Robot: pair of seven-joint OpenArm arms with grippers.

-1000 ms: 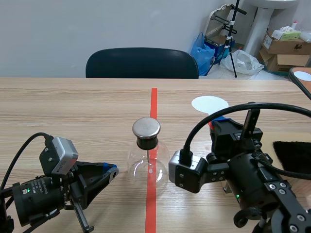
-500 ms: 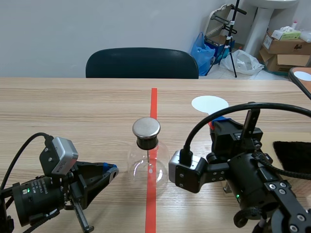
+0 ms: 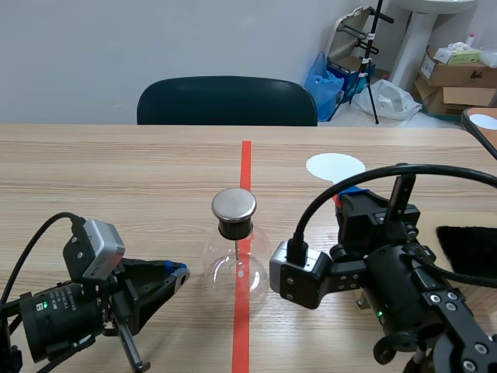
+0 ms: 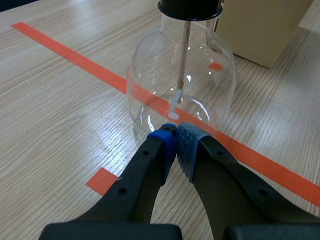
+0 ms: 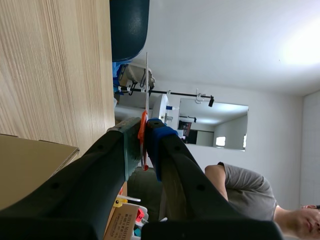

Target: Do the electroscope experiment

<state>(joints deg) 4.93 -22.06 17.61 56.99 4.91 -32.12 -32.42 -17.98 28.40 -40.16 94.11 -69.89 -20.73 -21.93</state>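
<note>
Count on inspection: one flask (image 3: pixel 235 260), one disc (image 3: pixel 335 166), one black cloth (image 3: pixel 466 249), one tan box (image 4: pixel 260 30), one chair (image 3: pixel 227 101), one person (image 5: pixel 245 192). Two grippers: left gripper (image 4: pixel 176 134), right gripper (image 5: pixel 145 131). Two cartons (image 3: pixel 454 70) stand beyond the table (image 3: pixel 116 171).

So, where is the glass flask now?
In the scene view the glass flask stands mid-table on the red tape line, just ahead of the left tool.

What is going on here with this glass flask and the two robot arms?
The electroscope, a glass flask with a metal cap, stands on the red tape line. The left hand is shut on nothing, its tips right by the flask's base. The right hand, turned sideways, grips a white disc by its orange handle, held clear of the cap.
</note>
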